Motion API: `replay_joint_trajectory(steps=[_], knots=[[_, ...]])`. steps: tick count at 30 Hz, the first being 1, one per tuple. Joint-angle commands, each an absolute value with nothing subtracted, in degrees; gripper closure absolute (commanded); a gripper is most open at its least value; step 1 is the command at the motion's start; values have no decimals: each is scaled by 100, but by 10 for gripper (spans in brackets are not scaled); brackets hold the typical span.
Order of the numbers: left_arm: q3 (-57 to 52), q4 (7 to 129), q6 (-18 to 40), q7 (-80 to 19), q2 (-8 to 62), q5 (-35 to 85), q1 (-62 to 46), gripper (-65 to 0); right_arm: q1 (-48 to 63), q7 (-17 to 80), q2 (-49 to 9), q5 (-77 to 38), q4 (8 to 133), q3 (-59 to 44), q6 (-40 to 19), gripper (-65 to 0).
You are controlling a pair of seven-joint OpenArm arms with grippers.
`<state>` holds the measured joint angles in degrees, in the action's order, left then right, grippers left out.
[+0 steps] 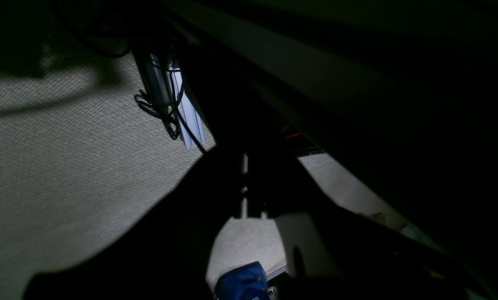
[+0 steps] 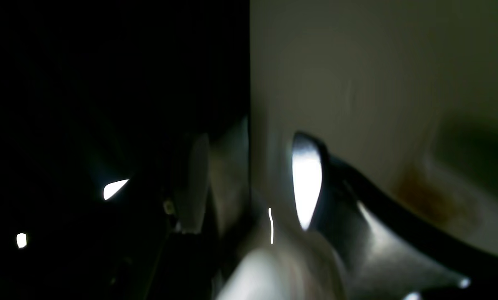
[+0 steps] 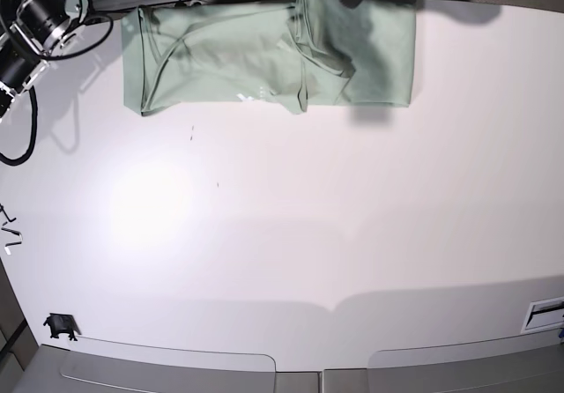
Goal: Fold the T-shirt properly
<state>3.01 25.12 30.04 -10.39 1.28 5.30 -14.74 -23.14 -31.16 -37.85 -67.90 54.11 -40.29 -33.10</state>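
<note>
Lying partly folded along the far edge of the white table (image 3: 291, 234), the T-shirt (image 3: 264, 58) sits untouched, while both wrist views are too dark to tell how either arm's fingers stand.

Plain pale mint-green T-shirt (image 3: 264, 54) on a plain white table (image 3: 291, 234); black cable (image 3: 22, 137).

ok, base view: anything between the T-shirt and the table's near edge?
Nothing of note. In the base view, below the T-shirt the white table runs bare to its near edge, save two tiny dark specks.
</note>
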Motion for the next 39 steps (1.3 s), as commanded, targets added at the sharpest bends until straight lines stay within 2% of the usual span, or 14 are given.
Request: replay_joint_trajectory(steps=[1, 5, 8, 13, 20, 24, 39], knots=[[309, 2532, 3085, -1017, 97, 558, -1509, 0, -2445, -3441, -3955, -6744, 5513, -4042, -3404, -301], [309, 2532, 3085, -1017, 97, 558, -1509, 0, -2394, -4530, -3955, -6582, 5513, -4042, -3402, -301], [309, 2532, 3085, -1017, 97, 558, -1509, 0, -2311, -4493, -3953, -6289, 5513, -4038, -3402, -301], [309, 2532, 3085, -1017, 97, 558, -1509, 0, -2303, -3306, -3955, -6294, 5513, -3938, -3404, -301], [309, 2532, 3085, -1017, 97, 558, -1509, 0, -2303, -54, -3953, -6296, 5513, -3918, -3406, -301], [309, 2532, 3085, -1017, 97, 558, -1509, 0, -2303, 1138, -3953, -6296, 5513, -3918, -3409, -301], [309, 2532, 3085, -1017, 97, 558, -1509, 0, -2259, 1286, -3948, -6292, 5513, -3754, -3404, -301]])
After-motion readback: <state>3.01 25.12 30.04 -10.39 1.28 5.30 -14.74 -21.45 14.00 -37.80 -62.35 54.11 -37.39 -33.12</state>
